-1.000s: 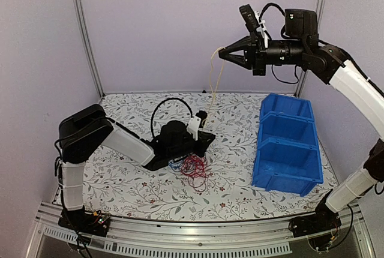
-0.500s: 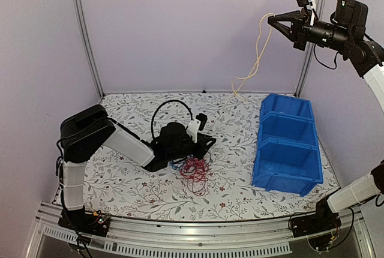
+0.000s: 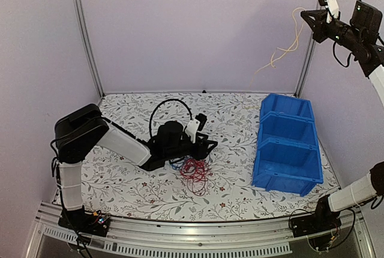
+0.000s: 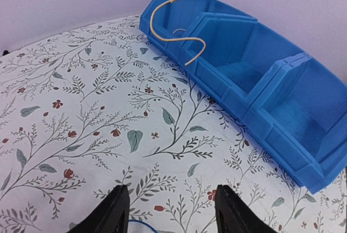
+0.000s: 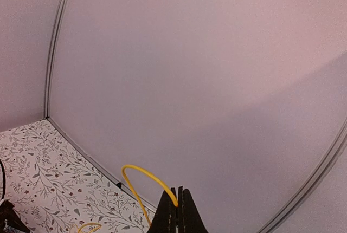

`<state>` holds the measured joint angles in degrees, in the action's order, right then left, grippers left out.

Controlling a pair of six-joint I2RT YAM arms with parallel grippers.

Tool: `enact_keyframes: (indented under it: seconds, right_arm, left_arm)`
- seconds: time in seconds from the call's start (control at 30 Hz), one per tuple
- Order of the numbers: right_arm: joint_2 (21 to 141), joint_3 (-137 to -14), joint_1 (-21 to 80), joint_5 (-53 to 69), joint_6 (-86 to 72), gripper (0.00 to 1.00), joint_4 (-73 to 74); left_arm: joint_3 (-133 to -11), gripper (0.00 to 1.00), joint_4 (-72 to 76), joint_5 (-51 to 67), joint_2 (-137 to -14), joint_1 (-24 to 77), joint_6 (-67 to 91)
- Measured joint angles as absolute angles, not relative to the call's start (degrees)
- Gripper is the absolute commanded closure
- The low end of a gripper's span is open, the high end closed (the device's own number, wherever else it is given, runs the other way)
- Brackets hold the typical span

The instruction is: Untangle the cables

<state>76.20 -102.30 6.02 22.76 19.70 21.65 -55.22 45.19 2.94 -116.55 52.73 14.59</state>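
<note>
The cables (image 3: 193,171) lie as a loose, mostly red clump on the floral table, with a blue strand (image 4: 138,225) at its edge. My left gripper (image 3: 206,147) hovers low, just behind the clump. It is open and nothing sits between its fingers (image 4: 115,214). High at the back right, my right gripper (image 3: 309,17) is shut partway along a thin yellow cable (image 3: 287,47). That cable hangs free in the air, clear of the clump, and shows as a curl (image 4: 172,13) before the bins and an arc (image 5: 142,176) at the shut jaws.
A row of three blue bins (image 3: 287,144) stands at the right of the table. Metal frame posts (image 3: 84,36) rise at the back corners against the plain walls. The left arm's own black cable loop (image 3: 171,107) arches above its wrist.
The right arm has swung up and to the right, pulling the yellow cable out of the clump and off the table. The left gripper has opened.
</note>
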Motion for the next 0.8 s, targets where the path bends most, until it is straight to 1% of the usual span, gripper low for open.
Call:
enact_keyframes:
  seconds: [0.3, 0.43, 0.6, 0.8]
  right_arm:
    - [80.1, -102.3, -2.3, 19.2, 19.9, 1.0, 15.5]
    - [82.3, -100.1, -6.0, 18.5, 20.0, 1.0, 13.3]
    - [84.1, -92.9, -9.5, 18.4, 20.5, 1.0, 10.0]
    - [87.6, -82.9, -10.2, 18.8, 21.9, 1.0, 9.9]
  left_arm:
    - [-52.6, 0.47, 46.0, 4.3, -115.7, 52.9, 14.6]
    - [-51.5, 0.47, 46.0, 4.6, -115.5, 52.9, 14.8]
    - [-51.2, 0.47, 46.2, 4.9, -114.0, 52.9, 14.8]
    - [-51.0, 0.48, 46.5, 5.2, -113.0, 52.9, 14.8]
